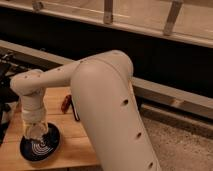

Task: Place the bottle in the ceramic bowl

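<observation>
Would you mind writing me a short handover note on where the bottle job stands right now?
Pincer: low over the bowl, at the end of the arm reaching down on the left. It is partly open.
Bottle: a pale, see-through shape at the pincer, just above the bowl's back edge. I cannot tell whether it touches the bowl.
Bowl: black with white rings, on the wooden table, near its front left.
Also on the table: a small red and dark thing behind the arm.
Done: bottle brought over the bowl.
Left: confirm it sits inside, finish the release, lift the arm away.
</observation>
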